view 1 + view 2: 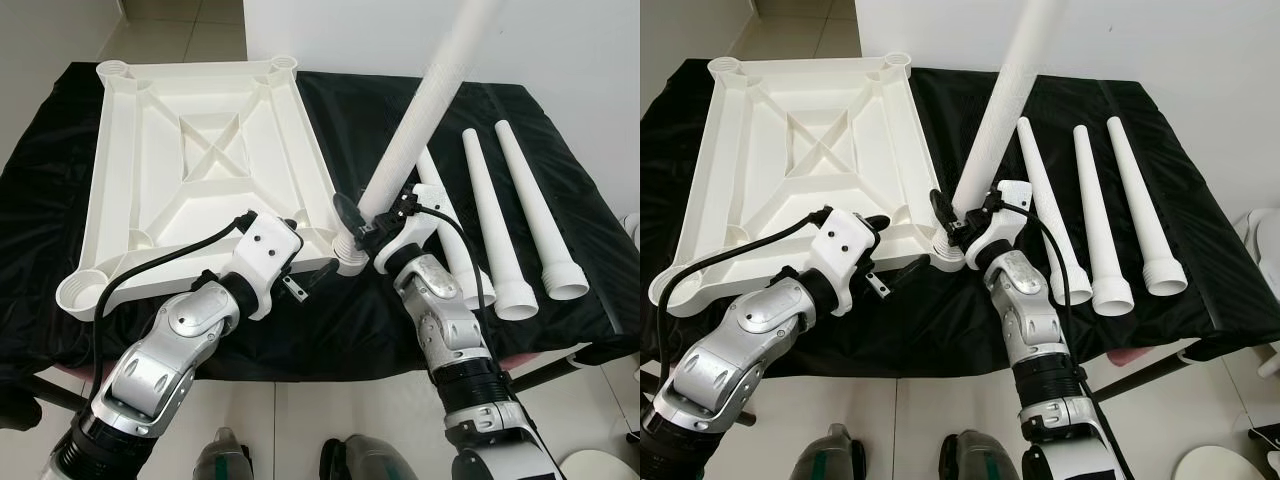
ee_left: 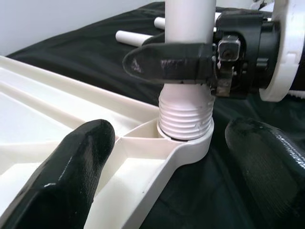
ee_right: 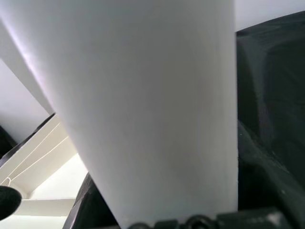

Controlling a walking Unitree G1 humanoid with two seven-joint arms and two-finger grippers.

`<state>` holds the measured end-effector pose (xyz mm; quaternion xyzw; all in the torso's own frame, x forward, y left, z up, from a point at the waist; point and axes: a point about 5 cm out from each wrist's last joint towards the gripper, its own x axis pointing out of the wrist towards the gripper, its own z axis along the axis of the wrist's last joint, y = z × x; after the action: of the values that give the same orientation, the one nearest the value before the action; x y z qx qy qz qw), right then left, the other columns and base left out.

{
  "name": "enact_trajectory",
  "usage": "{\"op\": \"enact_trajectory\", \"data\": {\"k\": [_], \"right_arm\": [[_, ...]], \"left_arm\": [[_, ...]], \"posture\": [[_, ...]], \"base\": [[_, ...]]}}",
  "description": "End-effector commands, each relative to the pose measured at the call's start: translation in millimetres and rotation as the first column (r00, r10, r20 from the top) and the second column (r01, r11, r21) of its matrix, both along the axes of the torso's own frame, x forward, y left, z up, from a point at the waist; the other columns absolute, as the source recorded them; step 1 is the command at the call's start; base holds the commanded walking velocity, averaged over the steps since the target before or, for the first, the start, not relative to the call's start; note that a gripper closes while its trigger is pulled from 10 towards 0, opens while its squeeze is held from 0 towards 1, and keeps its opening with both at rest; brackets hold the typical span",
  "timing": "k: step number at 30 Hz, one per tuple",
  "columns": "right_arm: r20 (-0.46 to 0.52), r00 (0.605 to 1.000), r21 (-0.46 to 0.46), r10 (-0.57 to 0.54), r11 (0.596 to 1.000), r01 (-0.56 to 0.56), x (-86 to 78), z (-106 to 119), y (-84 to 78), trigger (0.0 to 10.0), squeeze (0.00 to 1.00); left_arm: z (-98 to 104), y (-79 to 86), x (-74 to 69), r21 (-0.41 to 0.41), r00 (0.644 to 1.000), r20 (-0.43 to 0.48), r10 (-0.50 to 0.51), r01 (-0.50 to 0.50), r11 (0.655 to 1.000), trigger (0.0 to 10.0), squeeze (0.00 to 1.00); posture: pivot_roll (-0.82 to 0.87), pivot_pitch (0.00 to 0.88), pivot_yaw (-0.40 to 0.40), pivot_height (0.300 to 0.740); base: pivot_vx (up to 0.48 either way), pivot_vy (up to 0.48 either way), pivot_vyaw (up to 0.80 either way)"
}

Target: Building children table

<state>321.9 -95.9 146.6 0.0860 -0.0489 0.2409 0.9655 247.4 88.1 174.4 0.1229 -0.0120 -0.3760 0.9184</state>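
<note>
Black cloth [image 1: 560, 130] covers a low work surface that spans most of the frame; white wall [image 1: 580, 50] behind at upper right, pale tiled floor [image 1: 190, 30] at upper left and along the bottom edge. Cloth is wrinkled, hanging over the near edge.

White plastic tabletop [image 1: 200, 170] lies upside down on the left half of the cloth, ribbed underside up, with a round socket at each corner. Near-right corner socket [image 2: 190, 143] sits at frame centre.

Right gripper [image 1: 362, 222], centre frame, has its black fingers [image 2: 167, 64] clamped around a white table leg [image 1: 425, 110] just above the threaded end. Leg stands tilted, rising toward the upper right and out of frame. Threaded end [image 2: 185, 117] sits in the corner socket, several threads still exposed above the rim.

Left gripper [image 2: 176, 157], lower left of centre, hovers just beside that same corner, fingers spread wide apart, one over the tabletop rim, the other over the cloth, holding nothing.

Three more white legs [image 1: 485, 200] lie side by side on the cloth at right, flared threaded ends toward the near edge.
</note>
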Motion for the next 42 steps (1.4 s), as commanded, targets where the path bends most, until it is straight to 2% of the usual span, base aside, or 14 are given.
{"op": "enact_trajectory", "data": {"k": [1,4,7,10,17,24,29,35,37,38,39,40,42], "right_arm": [[-0.133,0.991,-0.032,-0.011,0.999,0.007,-5.0,-28.9,-3.4,10.0,0.0],[-0.101,0.995,-0.093,0.017,0.995,-0.027,-7.7,-28.7,1.1,10.0,0.0],[-0.094,0.995,-0.11,0.023,0.993,-0.033,-8.5,-28.7,2.3,10.0,0.0],[-0.054,0.997,-0.187,0.063,0.98,-0.072,-13.5,-30.2,7.0,10.0,0.0],[-0.039,0.994,-0.278,0.106,0.954,-0.112,-21.2,-39.3,8.6,10.0,0.0],[-0.039,0.992,-0.288,0.116,0.95,-0.122,-24.1,-42.5,8.2,10.0,0.0],[-0.022,0.985,-0.326,0.171,0.93,-0.168,-33.3,-49.4,8.6,10.0,0.0],[0.016,0.978,-0.304,0.207,0.933,-0.192,-37.9,-46.2,10.0,10.0,0.0],[0.014,0.98,-0.29,0.199,0.939,-0.187,-36.9,-45.7,8.4,10.0,0.0],[-0.013,0.988,-0.259,0.156,0.953,-0.154,-31.0,-45.2,4.1,10.0,0.0],[-0.013,0.988,-0.259,0.156,0.953,-0.154,-31.0,-45.2,4.1,10.0,0.0],[-0.044,0.994,-0.242,0.1,0.964,-0.108,-23.8,-45.0,-1.0,10.0,0.0],[-0.068,0.996,-0.233,0.058,0.97,-0.073,-18.0,-44.6,-4.9,10.0,0.0]], "left_arm": [[1.2,-2.8,-3.9,0.009,0.998,-0.007,-0.061,0.061,0.998,10.0,0.0],[1.5,-2.6,-3.6,0.009,0.998,-0.006,-0.06,0.06,0.998,10.0,0.0],[1.7,-2.7,-3.4,0.009,0.998,-0.006,-0.059,0.059,0.998,10.0,0.0],[1.9,-2.6,-3.3,0.008,0.998,-0.004,-0.058,0.058,0.998,10.0,0.0],[3.9,-1.4,-3.6,0.003,0.999,0.0,-0.051,0.051,0.999,10.0,0.0],[4.5,-0.8,-4.0,0.002,0.999,0.002,-0.05,0.05,0.999,10.0,0.0],[5.8,0.5,-3.9,0.003,0.999,0.004,-0.048,0.048,0.999,10.0,0.0],[6.8,1.3,-3.7,0.005,0.999,0.005,-0.047,0.047,0.999,10.0,0.0],[7.1,1.4,-3.9,0.005,0.999,0.005,-0.046,0.046,0.999,10.0,0.0],[7.5,1.5,-4.0,0.004,0.999,0.004,-0.046,0.046,0.999,10.0,0.0],[7.5,1.5,-4.0,0.004,0.999,0.004,-0.046,0.046,0.999,10.0,0.0],[7.7,1.6,-4.1,0.005,0.999,0.004,-0.047,0.046,0.999,10.0,0.0],[8.0,1.6,-4.0,0.004,0.999,0.004,-0.047,0.047,0.999,10.0,0.0]], "posture": [[-0.03,0.072,-0.04,0.74],[-0.03,0.067,-0.041,0.74],[-0.03,0.065,-0.041,0.74],[-0.03,0.064,-0.044,0.74],[-0.03,0.059,-0.043,0.74],[-0.03,0.058,-0.041,0.74],[-0.03,0.067,-0.037,0.74],[-0.03,0.076,-0.031,0.74],[-0.03,0.078,-0.03,0.74],[-0.02,0.081,-0.028,0.74],[-0.02,0.081,-0.028,0.74],[-0.02,0.081,-0.027,0.74],[-0.03,0.082,-0.025,0.74]], "base": [[0.0,0.0,0.0],[0.0,0.0,0.0],[0.0,0.0,0.0],[0.0,0.0,0.0],[0.0,0.0,0.0],[0.0,0.0,0.0],[0.0,0.0,0.0],[0.0,0.0,0.0],[0.0,0.0,0.0],[0.0,0.0,0.0],[0.0,0.0,0.0],[0.0,0.0,0.0],[0.0,0.0,0.0]]}}
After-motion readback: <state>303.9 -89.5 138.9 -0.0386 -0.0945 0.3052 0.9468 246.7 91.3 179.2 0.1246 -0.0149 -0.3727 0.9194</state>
